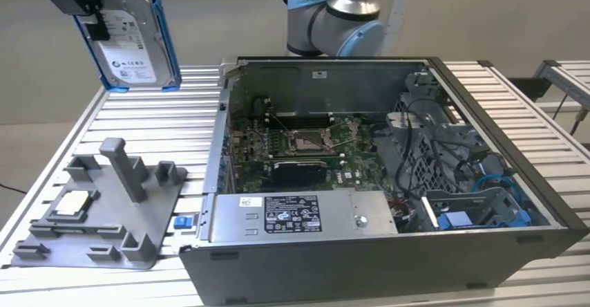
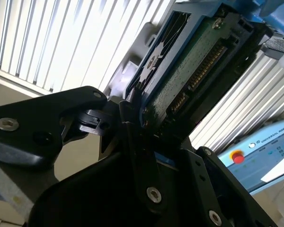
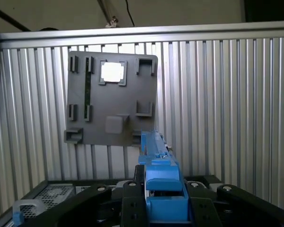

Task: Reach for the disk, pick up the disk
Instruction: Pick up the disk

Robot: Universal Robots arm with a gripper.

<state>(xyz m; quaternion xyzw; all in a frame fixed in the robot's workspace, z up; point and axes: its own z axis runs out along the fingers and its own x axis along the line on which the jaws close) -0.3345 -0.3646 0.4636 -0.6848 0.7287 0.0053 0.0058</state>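
gripper (image 1: 85, 6) is clamping the disk (image 1: 137, 36) by its top end, holding it upright in the air well above the table (image 1: 166, 134); reach and pickup both looking done

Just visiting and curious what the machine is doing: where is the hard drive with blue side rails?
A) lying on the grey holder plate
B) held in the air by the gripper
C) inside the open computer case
B: in the exterior view the disk hangs above the table, clamped at its top by the gripper.
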